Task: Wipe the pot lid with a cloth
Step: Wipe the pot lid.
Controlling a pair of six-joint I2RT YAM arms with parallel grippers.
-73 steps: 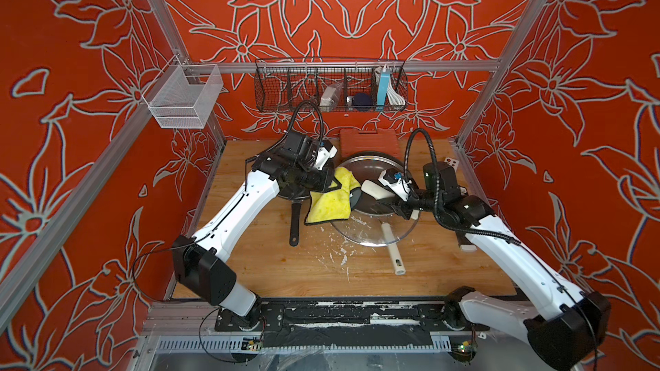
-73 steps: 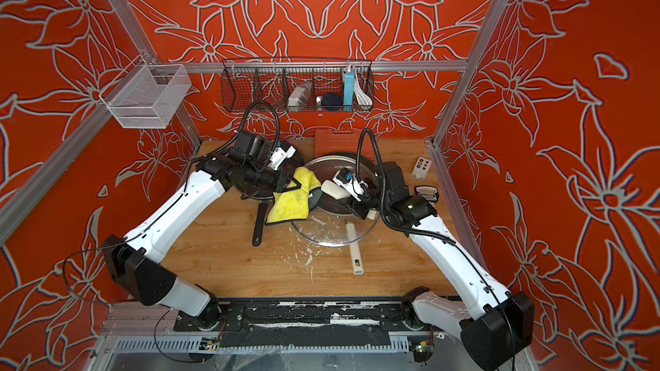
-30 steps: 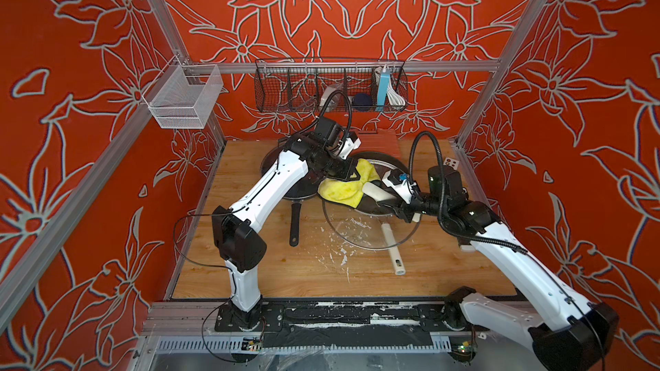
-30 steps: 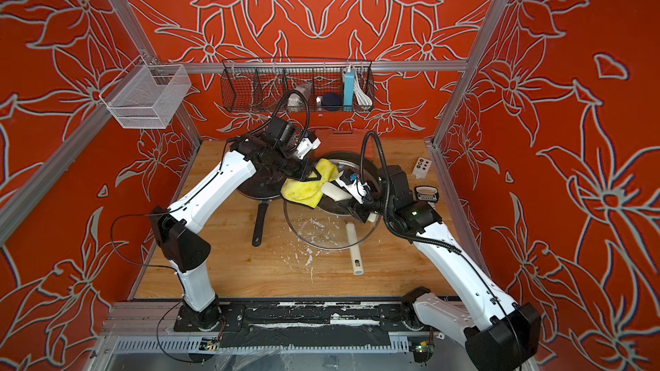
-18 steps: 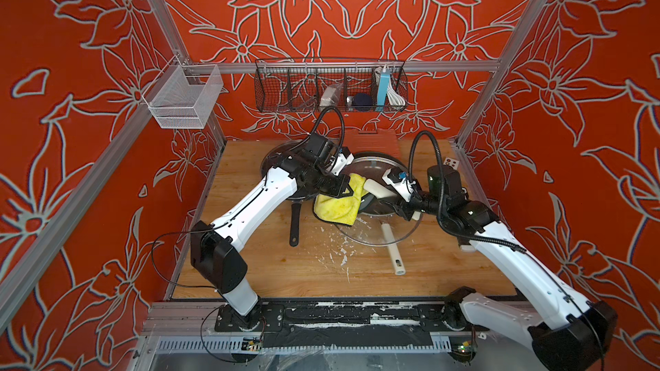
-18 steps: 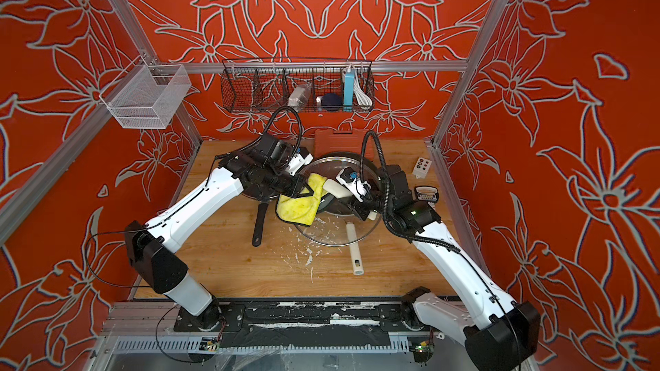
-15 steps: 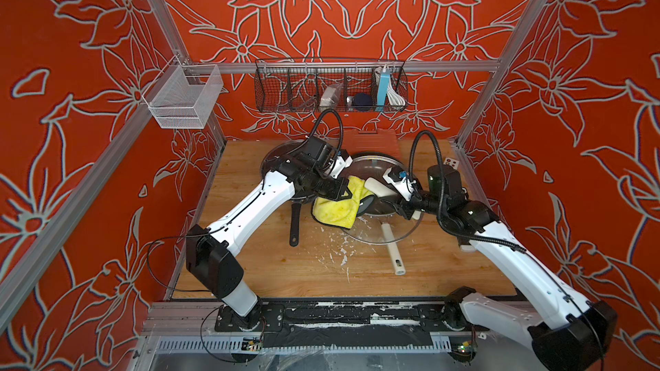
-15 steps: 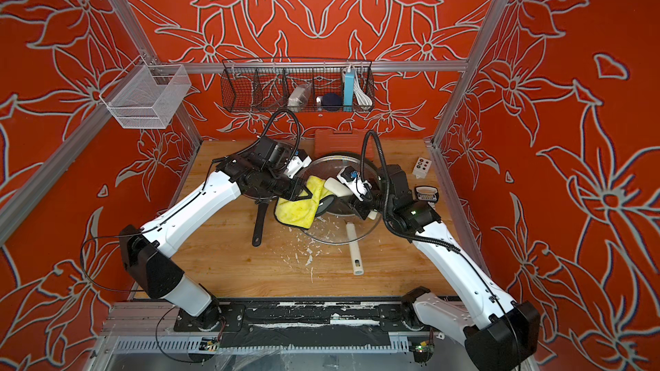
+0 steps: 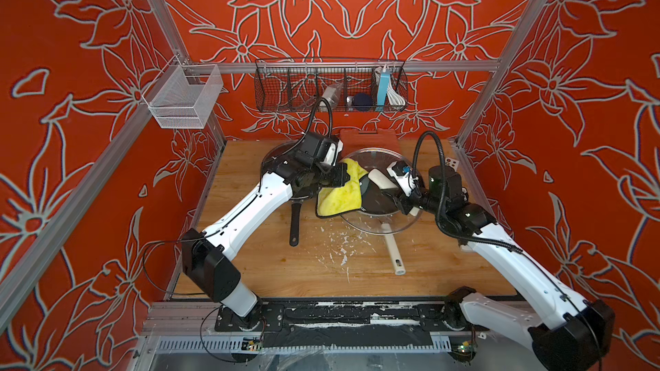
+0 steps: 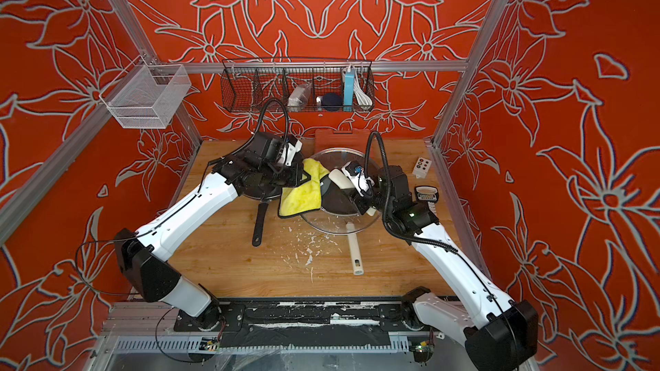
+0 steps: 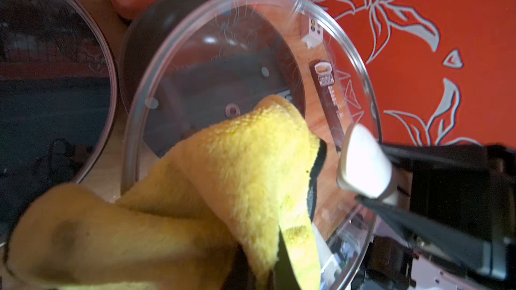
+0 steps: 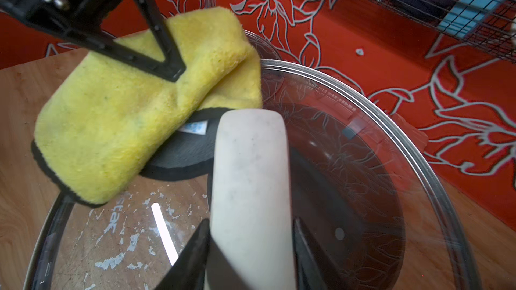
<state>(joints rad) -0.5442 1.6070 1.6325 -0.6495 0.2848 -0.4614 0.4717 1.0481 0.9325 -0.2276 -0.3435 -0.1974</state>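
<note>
With the left fingers (image 12: 164, 62) clenched on a fold of the cloth (image 9: 339, 198) and the right fingers (image 12: 190, 255) grasping the white handle (image 12: 248, 177) of the pot lid (image 9: 378, 224), the wipe should go best if the lid is braced firmly at its tilt. The cloth should be pressed flat and drawn across the glass in overlapping strokes, clear of the handle. The cloth is fluffy bright yellow with dark trim and a greyish stain, and it drapes over the clear lid's edge nearest the left arm, above the bench (image 9: 285, 265)
</note>
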